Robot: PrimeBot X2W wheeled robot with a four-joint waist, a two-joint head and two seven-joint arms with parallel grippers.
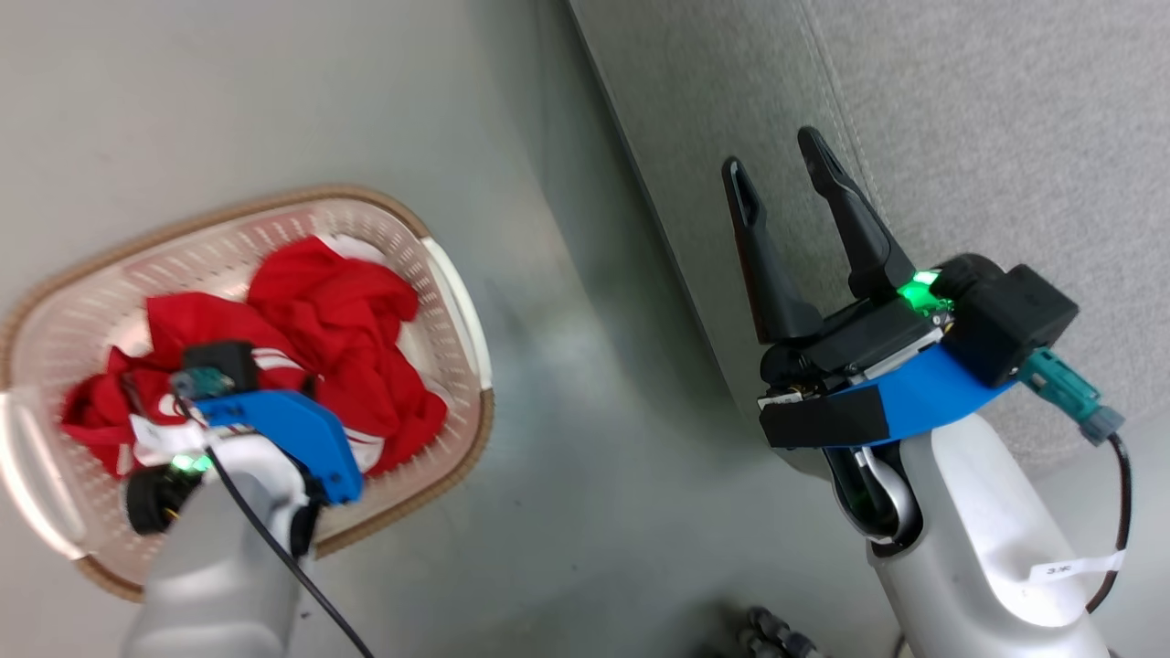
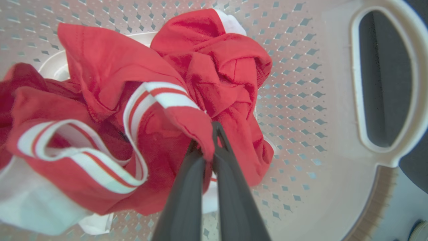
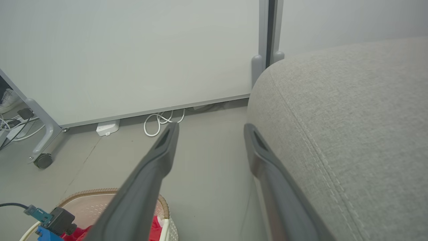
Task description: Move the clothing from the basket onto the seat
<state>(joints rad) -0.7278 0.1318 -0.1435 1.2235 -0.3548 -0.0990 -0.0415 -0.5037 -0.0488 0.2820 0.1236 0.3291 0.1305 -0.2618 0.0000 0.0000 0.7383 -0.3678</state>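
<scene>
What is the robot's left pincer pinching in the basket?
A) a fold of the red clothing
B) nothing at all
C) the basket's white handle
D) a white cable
A: in the left wrist view the left pincer is shut tight on a fold of the red clothing, down inside the basket.

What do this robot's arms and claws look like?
Pale grey forearms, each with a blue wrist bracket, black camera housing and green light. The right claw and left claw have two long dark fingers. A black cable with teal connector leaves each wrist; the right one carries a white tag.
</scene>
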